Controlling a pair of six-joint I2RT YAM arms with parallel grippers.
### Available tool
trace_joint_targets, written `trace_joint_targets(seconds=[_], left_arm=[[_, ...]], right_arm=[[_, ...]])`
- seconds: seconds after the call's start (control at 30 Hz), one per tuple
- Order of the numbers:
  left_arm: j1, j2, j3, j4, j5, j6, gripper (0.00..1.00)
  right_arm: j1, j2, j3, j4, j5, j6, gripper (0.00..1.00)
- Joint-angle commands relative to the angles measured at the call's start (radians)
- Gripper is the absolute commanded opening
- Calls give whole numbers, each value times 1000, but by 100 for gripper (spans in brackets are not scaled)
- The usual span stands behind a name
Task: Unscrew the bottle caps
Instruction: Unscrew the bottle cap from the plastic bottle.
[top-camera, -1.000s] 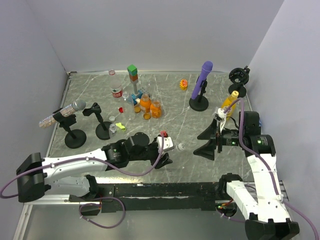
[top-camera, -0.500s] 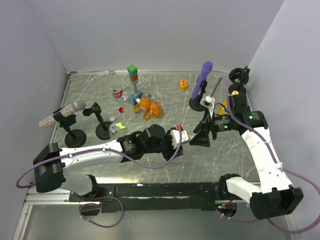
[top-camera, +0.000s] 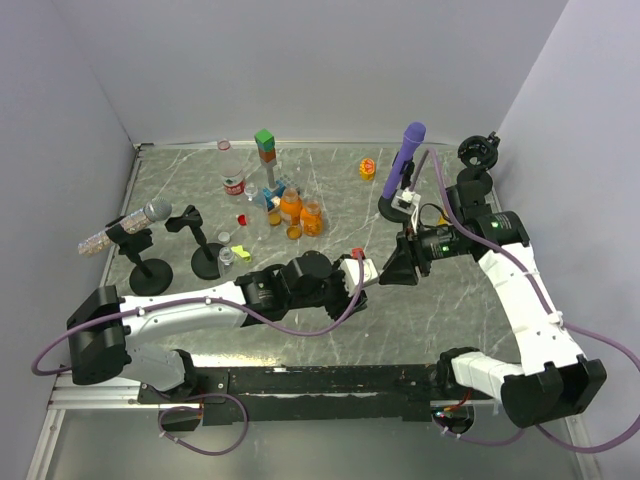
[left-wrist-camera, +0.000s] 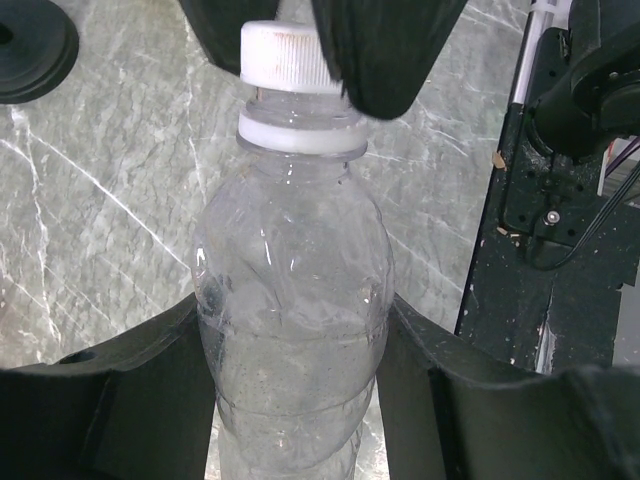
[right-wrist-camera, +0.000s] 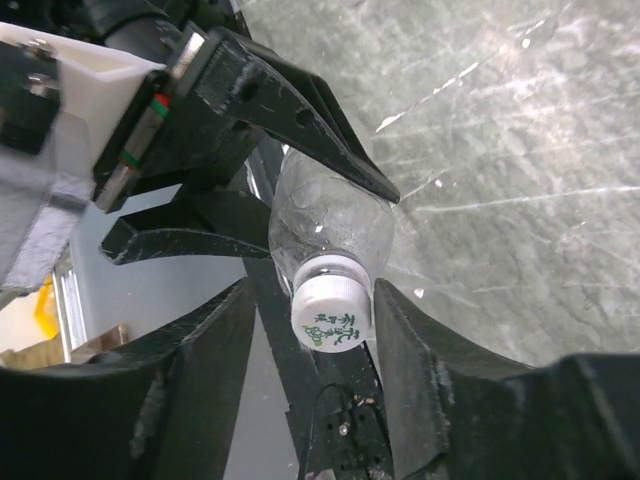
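My left gripper (left-wrist-camera: 290, 325) is shut on the body of a clear plastic bottle (left-wrist-camera: 292, 250) and holds it off the table. In the top view this left gripper (top-camera: 366, 274) meets my right gripper (top-camera: 390, 268) at the table's middle. The bottle's white cap (right-wrist-camera: 330, 315) points at the right wrist camera. My right gripper (right-wrist-camera: 318, 300) straddles the cap. One finger (right-wrist-camera: 400, 340) lies against the cap's side, and a gap shows between the cap and the other finger. In the left wrist view the white cap (left-wrist-camera: 290, 55) sits between the right gripper's dark fingers (left-wrist-camera: 385, 50).
A purple microphone on a black stand (top-camera: 405, 165) rises just behind the right arm. Several small bottles (top-camera: 290, 208) and stacked green and orange blocks (top-camera: 265, 145) stand at the back. Black microphone stands (top-camera: 150, 262) fill the left side. A black clamp (top-camera: 478, 152) sits back right.
The right arm swung left to the held bottle and its wide jaws narrowed around the cap. The left arm carried the bottle rightward earlier and has held still for the last half second.
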Motion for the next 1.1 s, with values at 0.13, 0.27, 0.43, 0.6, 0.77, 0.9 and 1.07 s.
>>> trace_joint_targets(seconds=[0.13, 0.27, 0.43, 0.6, 0.77, 0.9, 1.07], left_arm=[[-9, -17, 11, 58, -36, -24, 25], [-9, -18, 13, 53, -37, -24, 25], [-3, -35, -1, 41, 27, -1, 25], [54, -34, 31, -57, 280, 107, 26], [78, -23, 45, -105, 374, 186, 26], [83, -24, 42, -105, 336, 184, 26], [83, -58, 5, -53, 264, 137, 25]], right_arm=[[30, 16, 43, -49, 35, -12, 48], [33, 23, 55, -81, 29, -52, 25], [50, 31, 81, -158, 3, -208, 13], [81, -36, 54, -250, -55, -697, 11], [93, -116, -9, -143, -57, -834, 11], [93, -86, 28, -144, -44, -761, 23], [73, -107, 87, -32, -21, -467, 99]])
